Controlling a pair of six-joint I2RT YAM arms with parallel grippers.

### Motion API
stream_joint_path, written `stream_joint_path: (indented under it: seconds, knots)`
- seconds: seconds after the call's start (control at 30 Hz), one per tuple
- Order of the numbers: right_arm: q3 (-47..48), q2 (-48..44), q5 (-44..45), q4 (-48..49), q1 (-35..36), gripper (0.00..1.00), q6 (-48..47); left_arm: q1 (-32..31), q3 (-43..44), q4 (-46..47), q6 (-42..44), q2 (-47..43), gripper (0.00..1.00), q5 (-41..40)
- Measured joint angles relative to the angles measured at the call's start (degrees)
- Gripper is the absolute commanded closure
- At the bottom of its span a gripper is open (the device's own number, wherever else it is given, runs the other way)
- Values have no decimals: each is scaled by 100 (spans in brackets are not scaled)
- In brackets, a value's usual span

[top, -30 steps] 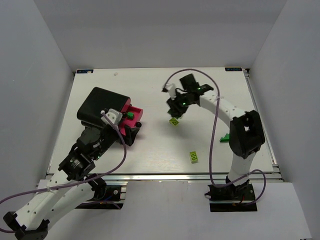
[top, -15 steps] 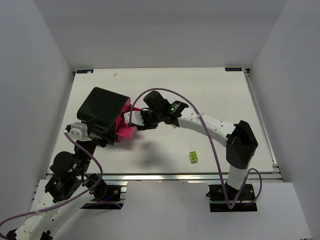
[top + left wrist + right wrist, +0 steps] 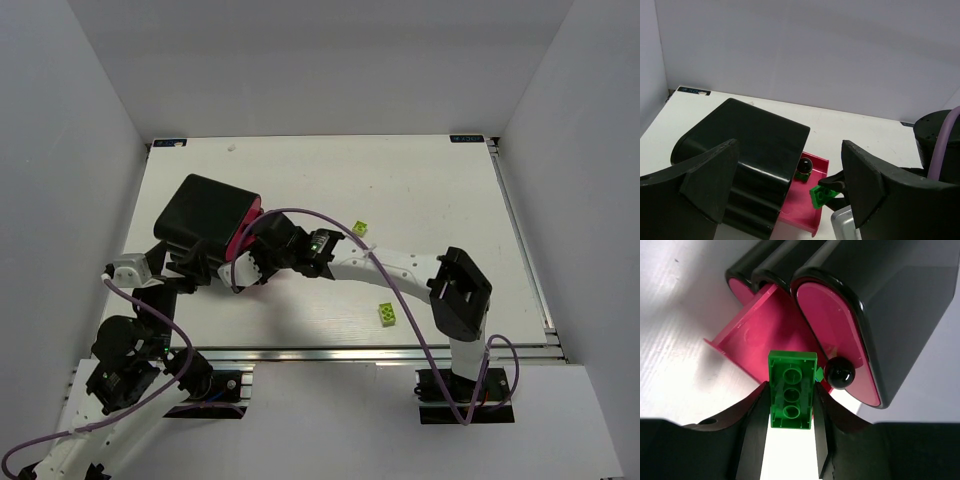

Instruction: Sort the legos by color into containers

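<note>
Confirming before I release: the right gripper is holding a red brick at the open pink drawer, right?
No. The brick in the right gripper is green, not red; the right wrist view shows it clearly. The rest holds: it is held at the open pink drawer.

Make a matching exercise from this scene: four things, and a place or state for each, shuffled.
Things
1. green lego
2. left hand
3. pink drawer
4. lime lego nearest the arm bases

Place or state
A. open, nothing between its fingers
B. pulled out of the black cabinet
C. lying loose on the table
D. clamped in the right hand

Pairs: 1-D, 2-A, 3-B, 4-C
</note>
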Motion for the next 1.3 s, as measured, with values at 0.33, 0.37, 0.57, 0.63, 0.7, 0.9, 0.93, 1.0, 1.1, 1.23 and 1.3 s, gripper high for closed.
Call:
stream_joint_path:
  seconds: [0.33, 0.37, 0.57, 0.63, 0.7, 0.9, 0.93, 1.0, 1.1, 1.23, 1.3]
  knots:
    - [0, 162, 586, 452, 44, 39, -323, 0, 0, -48, -24, 22, 8, -151]
    - [0, 162, 623, 481, 44, 37, -334, 0, 0, -50, -24, 22, 7, -157]
    - [-50, 162, 671, 584, 48, 34, -330, 0, 0, -50, -35, 22, 7, -157]
    - [-59, 162, 684, 590, 48, 37, -319, 0, 0, -50, -35, 22, 7, -157]
    - [-59, 160, 732, 638, 50, 47, -249, 0, 0, -50, -37, 22, 9, -157]
    - [-289, -173, 1220, 944, -46, 96, 662, 0, 0, -35, -105, 50, 47, -109]
    - [-422, -356, 1305, 973, -105, 100, 931, 0, 0, -31, -90, 68, 51, -76]
    - [-699, -824, 1421, 970, -317, 100, 1591, 0, 0, -11, -125, 118, 60, 42]
    - [-839, -1587, 1368, 595, -990, 79, 2876, 2, 0, 109, -190, 376, 78, 485]
    - [-828, -2323, 426, -269, -2699, 30, 4540, 2, 116, 212, -249, 1394, 95, 1663]
    - [-968, -2514, -11, -649, -3613, 11, 5007, 4, 302, 236, -256, 2212, 90, 2476]
